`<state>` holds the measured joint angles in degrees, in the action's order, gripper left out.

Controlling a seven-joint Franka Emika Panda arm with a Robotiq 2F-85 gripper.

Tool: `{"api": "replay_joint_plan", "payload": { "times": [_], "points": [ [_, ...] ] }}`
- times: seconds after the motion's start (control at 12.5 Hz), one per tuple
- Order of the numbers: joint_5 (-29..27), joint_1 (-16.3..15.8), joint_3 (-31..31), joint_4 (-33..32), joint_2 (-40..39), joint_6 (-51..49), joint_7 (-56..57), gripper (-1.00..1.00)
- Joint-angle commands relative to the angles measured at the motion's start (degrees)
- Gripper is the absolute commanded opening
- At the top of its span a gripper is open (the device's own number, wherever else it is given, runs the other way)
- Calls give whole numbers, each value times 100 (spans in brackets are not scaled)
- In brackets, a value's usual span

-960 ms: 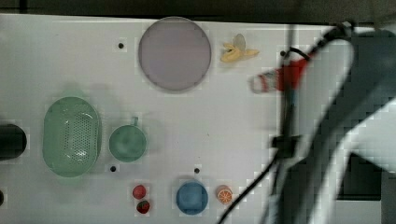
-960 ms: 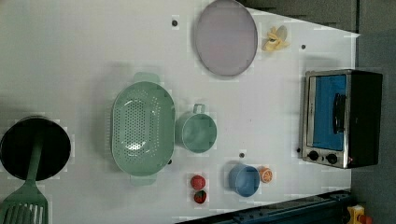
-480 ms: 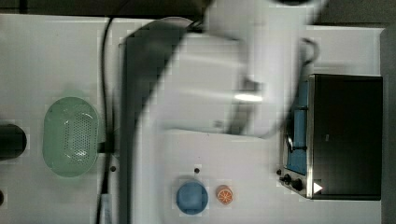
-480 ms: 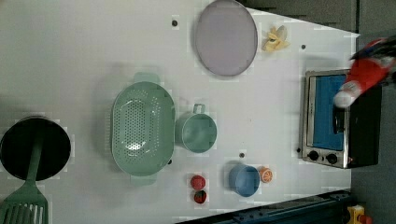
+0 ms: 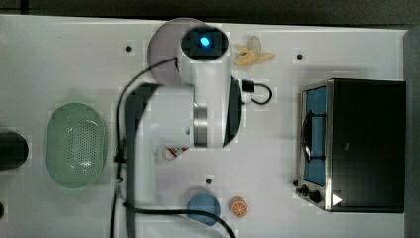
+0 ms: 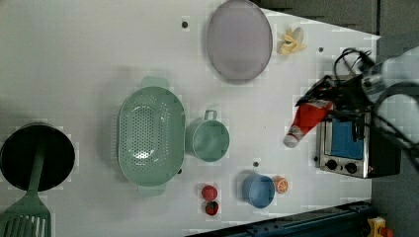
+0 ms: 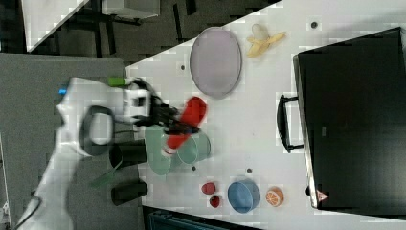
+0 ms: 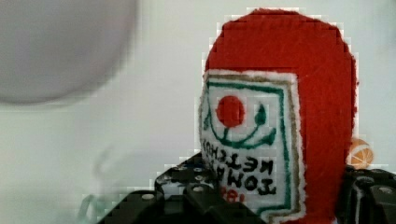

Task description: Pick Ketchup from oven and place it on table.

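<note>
my gripper (image 6: 330, 104) is clamping the ketchup (image 6: 307, 120) around its middle, and i am holding it in the air above the table (image 6: 74, 59), white cap pointing down. in the left view the bottle is hanging just left of the oven (image 6: 351, 148), outside its door. in the wrist view the label is facing the camera.
</note>
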<state>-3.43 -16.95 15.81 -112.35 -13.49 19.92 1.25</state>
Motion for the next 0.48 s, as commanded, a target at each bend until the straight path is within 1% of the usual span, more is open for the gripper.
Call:
{"api": "replay_joint_plan", "payload": {
  "times": [0.08,0.24,0.4,0.48],
  "points": [
    [-17,251,142,-701,-15,1127,-159,27],
    [-18,248,87,-1169,-206,1995,-176,27],
    [-20,246,29,-1399,-478,2507,-201,26],
    [-28,245,14,-1423,-611,2587,-201,35]
  ]
}}
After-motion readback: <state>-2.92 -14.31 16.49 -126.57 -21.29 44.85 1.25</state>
